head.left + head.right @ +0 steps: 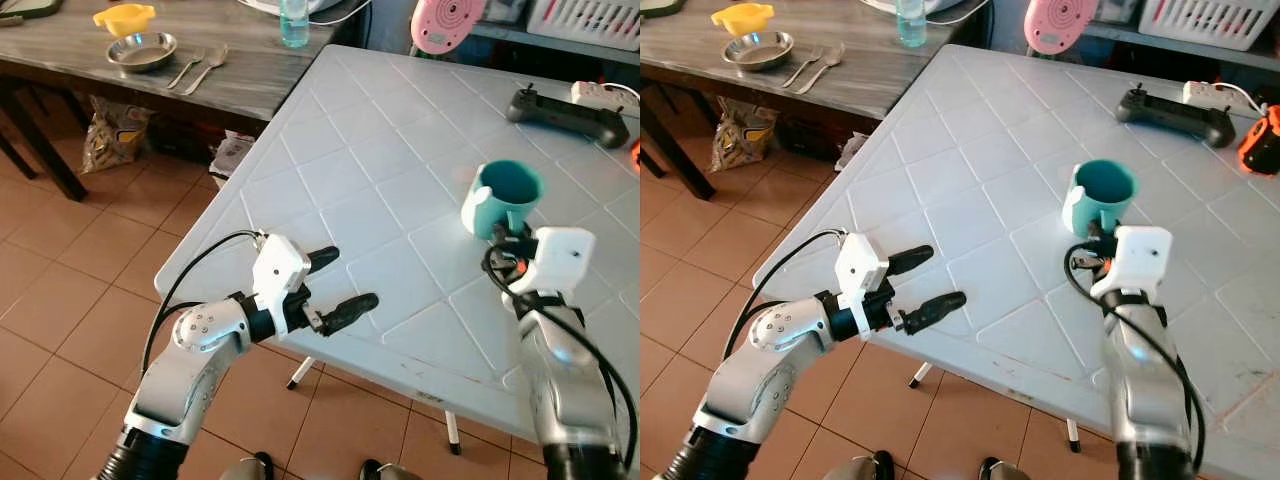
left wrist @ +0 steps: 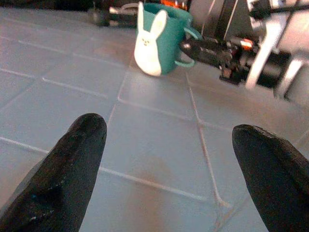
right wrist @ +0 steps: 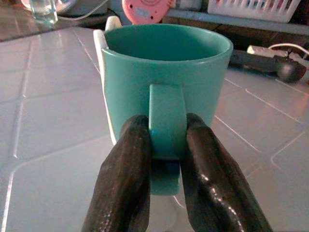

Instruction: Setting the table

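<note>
A teal mug (image 1: 505, 197) with a white rabbit figure on its side (image 2: 148, 46) stands upright on the white plastic table (image 1: 380, 180). My right gripper (image 3: 166, 145) is shut on the mug's handle (image 3: 167, 121), one finger pressed on each side of it. My left gripper (image 1: 335, 282) hovers open over the table's near left edge, well to the left of the mug, nothing between its fingers (image 2: 72, 164). On the grey wooden table (image 1: 240, 80) at the back left lie a steel bowl (image 1: 141, 50), a fork and a spoon (image 1: 200, 68).
A yellow object (image 1: 124, 17) and a glass (image 1: 294, 22) stand on the wooden table. A black game controller (image 1: 565, 112), a pink round device (image 1: 447, 22) and an orange item (image 1: 1262, 145) sit at the white table's far side. Tiled floor lies to the left.
</note>
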`<state>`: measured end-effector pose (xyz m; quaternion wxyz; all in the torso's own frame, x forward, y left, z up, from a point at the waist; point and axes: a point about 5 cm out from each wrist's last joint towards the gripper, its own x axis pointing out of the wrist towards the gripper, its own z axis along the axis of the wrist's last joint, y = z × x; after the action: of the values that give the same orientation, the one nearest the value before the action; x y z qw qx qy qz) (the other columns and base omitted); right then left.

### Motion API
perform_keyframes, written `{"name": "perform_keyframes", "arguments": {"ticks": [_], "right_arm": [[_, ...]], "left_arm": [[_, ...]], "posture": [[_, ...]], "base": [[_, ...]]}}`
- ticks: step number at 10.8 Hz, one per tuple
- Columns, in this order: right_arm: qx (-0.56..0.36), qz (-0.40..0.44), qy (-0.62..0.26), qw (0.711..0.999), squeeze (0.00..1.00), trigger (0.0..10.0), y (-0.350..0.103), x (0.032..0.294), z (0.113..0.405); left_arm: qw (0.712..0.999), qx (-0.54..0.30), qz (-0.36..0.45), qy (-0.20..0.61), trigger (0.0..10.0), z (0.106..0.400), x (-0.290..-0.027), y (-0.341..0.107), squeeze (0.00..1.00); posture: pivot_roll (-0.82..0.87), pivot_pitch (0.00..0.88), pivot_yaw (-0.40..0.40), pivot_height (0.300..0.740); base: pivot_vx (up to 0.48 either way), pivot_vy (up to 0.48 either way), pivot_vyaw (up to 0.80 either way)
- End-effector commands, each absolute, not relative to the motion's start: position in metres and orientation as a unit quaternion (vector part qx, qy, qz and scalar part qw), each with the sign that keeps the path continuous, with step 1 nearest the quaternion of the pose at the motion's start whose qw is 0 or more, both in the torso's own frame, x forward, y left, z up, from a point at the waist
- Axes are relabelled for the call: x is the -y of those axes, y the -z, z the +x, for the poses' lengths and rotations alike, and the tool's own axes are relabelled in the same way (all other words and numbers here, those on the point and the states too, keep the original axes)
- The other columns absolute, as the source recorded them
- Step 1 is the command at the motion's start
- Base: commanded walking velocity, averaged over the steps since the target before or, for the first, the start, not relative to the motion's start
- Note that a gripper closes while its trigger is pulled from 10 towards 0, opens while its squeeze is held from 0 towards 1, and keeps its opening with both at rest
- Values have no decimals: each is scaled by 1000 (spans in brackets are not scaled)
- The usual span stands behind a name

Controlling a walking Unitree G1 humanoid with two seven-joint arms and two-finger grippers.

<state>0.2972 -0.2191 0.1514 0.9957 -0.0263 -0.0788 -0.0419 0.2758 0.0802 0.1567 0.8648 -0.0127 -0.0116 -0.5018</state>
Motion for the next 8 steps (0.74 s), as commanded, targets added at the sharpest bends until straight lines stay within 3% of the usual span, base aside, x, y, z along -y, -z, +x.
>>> {"name": "perform_keyframes", "arguments": {"ticks": [1,5,6,7,8], "right_arm": [[94,-27,50,994,0,0,-158,219,292],[82,-3,60,995,0,0,-150,209,272],[83,-1,62,995,0,0,-153,207,269],[87,2,66,994,0,10000,-157,204,266],[90,0,78,993,0,10000,-160,205,263]], "left_arm": [[868,24,-30,494,10000,278,-81,-161,0],[880,50,-73,466,10000,288,-74,-177,0],[899,57,-74,427,10000,296,-80,-178,0],[950,54,-48,303,10000,318,-100,-174,0],[968,53,-34,244,10000,326,-114,-173,0]], "posture": [[142,164,-14,740],[120,122,-41,740],[117,118,-45,740],[117,117,-50,740],[114,118,-52,740]], "base": [[0,0,0],[0,0,0],[0,0,0],[0,0,0],[0,0,0]]}}
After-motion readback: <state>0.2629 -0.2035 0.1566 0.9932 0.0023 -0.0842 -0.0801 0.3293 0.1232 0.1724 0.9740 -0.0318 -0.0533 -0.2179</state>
